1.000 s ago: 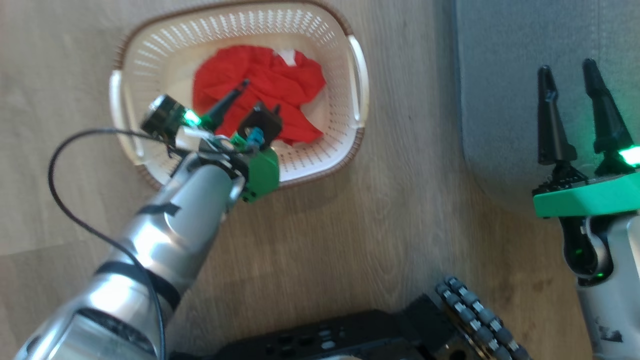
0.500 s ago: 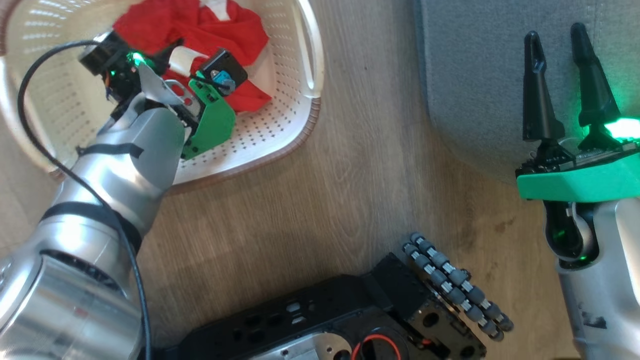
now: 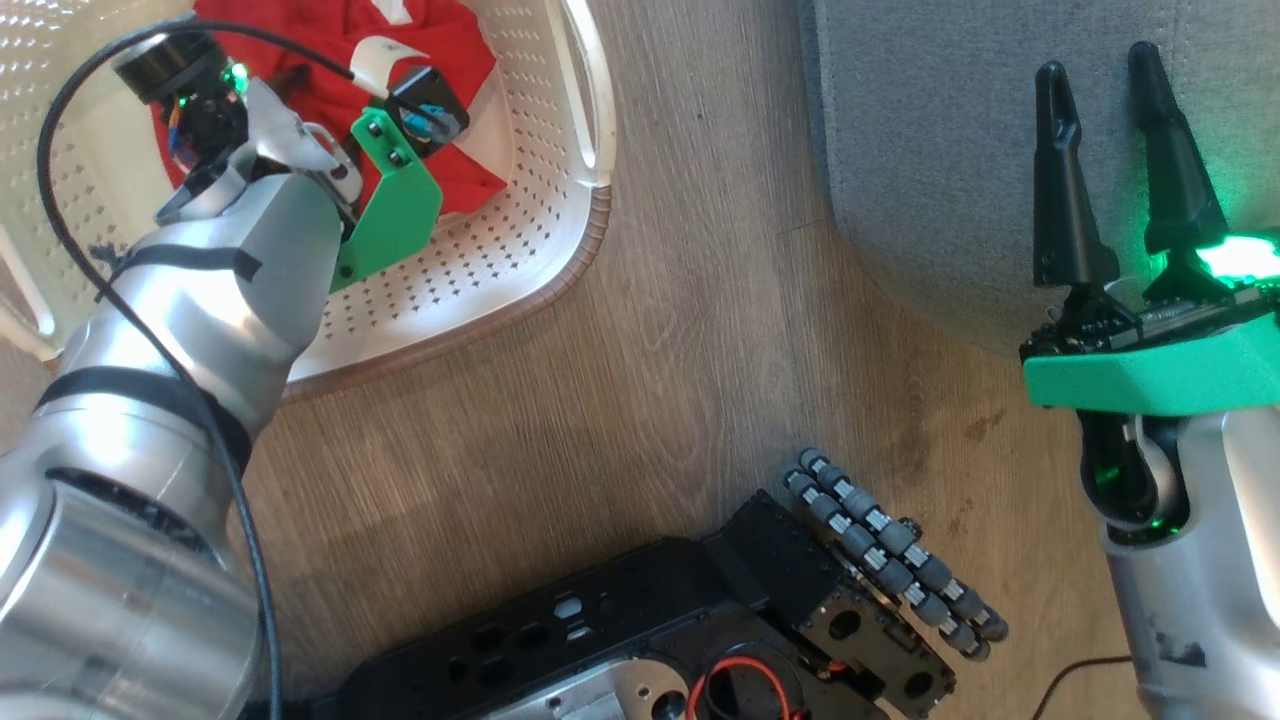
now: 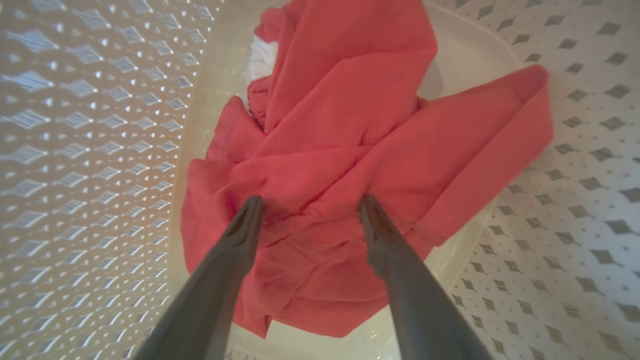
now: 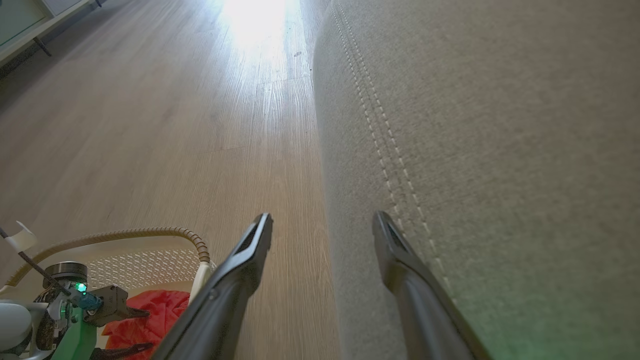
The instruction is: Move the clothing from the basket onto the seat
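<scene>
The red clothing [image 4: 350,125] lies crumpled on the floor of the cream basket [image 4: 100,150], with a bit of white showing at its far side. My left gripper [image 4: 310,207] is open, and both fingertips [image 4: 252,207] hover over the fabric with nothing between them. From the head, the left wrist reaches down into the basket [image 3: 560,270] over the clothing [image 3: 445,40], hiding its fingers. My right gripper [image 3: 1098,75] is open and empty, hovering over the near edge of the grey seat [image 3: 920,150]. The right wrist view has that gripper [image 5: 322,220] astride the seat [image 5: 500,150] edge.
Wooden floor [image 3: 650,350] separates basket and seat. My black base [image 3: 700,620] with its roller wheel [image 3: 890,550] fills the bottom middle. A black cable [image 3: 60,200] loops off the left arm. The right wrist view catches the basket rim [image 5: 150,232], the clothing [image 5: 155,305] and low furniture [image 5: 30,20] far off.
The head camera has swung, so the basket now sits at the upper left of its view. My left gripper has gone down into the basket over the clothing. The right gripper has held still.
</scene>
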Controlling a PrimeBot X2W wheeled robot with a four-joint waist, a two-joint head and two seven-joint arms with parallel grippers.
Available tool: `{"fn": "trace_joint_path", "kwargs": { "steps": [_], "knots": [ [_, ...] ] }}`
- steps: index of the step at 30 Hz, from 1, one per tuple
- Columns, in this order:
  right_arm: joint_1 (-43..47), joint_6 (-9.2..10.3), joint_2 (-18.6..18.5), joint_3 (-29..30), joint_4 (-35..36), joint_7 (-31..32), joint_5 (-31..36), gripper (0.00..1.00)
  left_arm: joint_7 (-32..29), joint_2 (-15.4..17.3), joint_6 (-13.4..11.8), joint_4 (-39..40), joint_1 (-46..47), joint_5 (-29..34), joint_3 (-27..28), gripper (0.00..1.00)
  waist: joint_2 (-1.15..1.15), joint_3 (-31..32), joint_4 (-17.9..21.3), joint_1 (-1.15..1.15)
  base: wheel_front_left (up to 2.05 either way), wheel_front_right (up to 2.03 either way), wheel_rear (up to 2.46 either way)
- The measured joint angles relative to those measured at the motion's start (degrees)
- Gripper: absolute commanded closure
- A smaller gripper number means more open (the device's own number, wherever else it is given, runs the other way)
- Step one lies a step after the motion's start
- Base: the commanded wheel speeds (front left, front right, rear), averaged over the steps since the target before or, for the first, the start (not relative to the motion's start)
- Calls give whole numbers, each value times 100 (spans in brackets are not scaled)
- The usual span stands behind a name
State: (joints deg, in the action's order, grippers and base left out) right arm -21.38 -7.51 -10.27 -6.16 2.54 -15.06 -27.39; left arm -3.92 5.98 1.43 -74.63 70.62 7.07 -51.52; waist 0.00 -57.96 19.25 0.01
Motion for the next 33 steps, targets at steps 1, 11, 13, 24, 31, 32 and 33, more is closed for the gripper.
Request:
{"fn": "trace_joint_path", "kwargs": {
  "steps": [1,11,13,24,31,32,33],
  "knots": [
    [12,0,5,0,19,0,0,0,-45,18,15,-1,25,1,-15,0,0,-9,11,0,0,0,0],
    [358,0,7,37,244,0,-32,0,-530,16,149,-3,93,-4,-120,0,0,-105,29,0,0,0,0],
    [373,1,7,55,281,0,-32,0,-587,3,199,-3,88,-42,-130,0,0,-123,20,0,0,0,0],
    [437,1,4,114,386,-1,-30,0,-759,-10,247,-3,62,-356,-77,100,1,-176,-42,0,0,0,0],
    [424,1,5,118,365,0,-22,0,-709,-3,188,-3,60,-503,-62,100,0,-120,-47,0,0,0,0],
    [414,1,5,114,350,0,-22,0,-706,-3,186,-3,60,-517,-58,100,0,-99,-45,0,0,0,0],
    [396,1,8,112,328,1,-22,0,-689,-3,183,-4,59,-519,-58,100,1,-75,-45,0,0,0,0]
  ]
}}
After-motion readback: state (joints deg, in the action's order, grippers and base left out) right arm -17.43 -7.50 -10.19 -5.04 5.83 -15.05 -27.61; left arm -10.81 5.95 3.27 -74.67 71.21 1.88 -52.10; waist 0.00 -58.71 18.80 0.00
